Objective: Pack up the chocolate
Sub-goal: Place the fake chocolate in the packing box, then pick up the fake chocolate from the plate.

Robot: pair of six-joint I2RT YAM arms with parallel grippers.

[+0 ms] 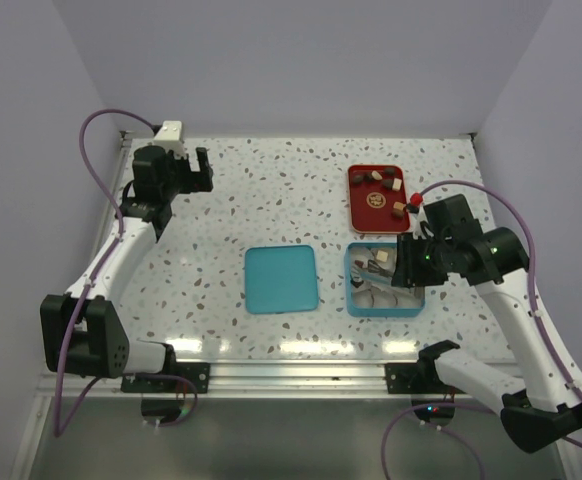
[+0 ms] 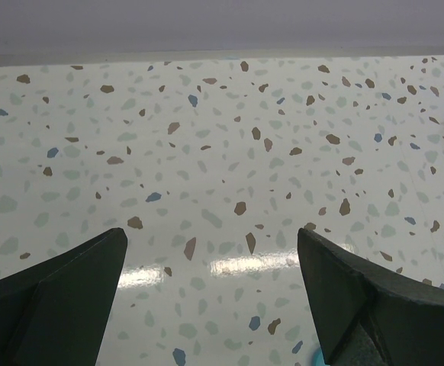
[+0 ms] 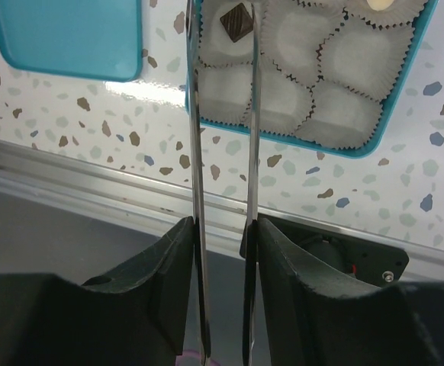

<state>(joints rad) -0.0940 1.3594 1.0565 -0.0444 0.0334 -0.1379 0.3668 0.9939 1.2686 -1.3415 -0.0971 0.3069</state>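
- Handling chocolate (image 1: pixel 383 184): light, small, brittle, smooth; best pinched across flat sides.
- Right gripper (image 3: pixel 222 30) fingers part-open on tweezers (image 3: pixel 223 191), tips empty.
- Left gripper (image 2: pixel 210 305) fingers wide, empty.

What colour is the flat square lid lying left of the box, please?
Teal flat square lid, clearest in the top external view.

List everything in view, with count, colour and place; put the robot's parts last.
Teal box: one, right of centre, lined with white paper cups.
Teal lid: one, flat at the table's centre.
Red tray: one, behind the box.
Chocolate: brown and cream pieces on the tray, exact count unclear; a dark square and a few more sit in the box.
Tweezers: one metal pair, between the right gripper's fingers, tips over the box.
Left gripper: open, far left.
Right gripper: over the box.
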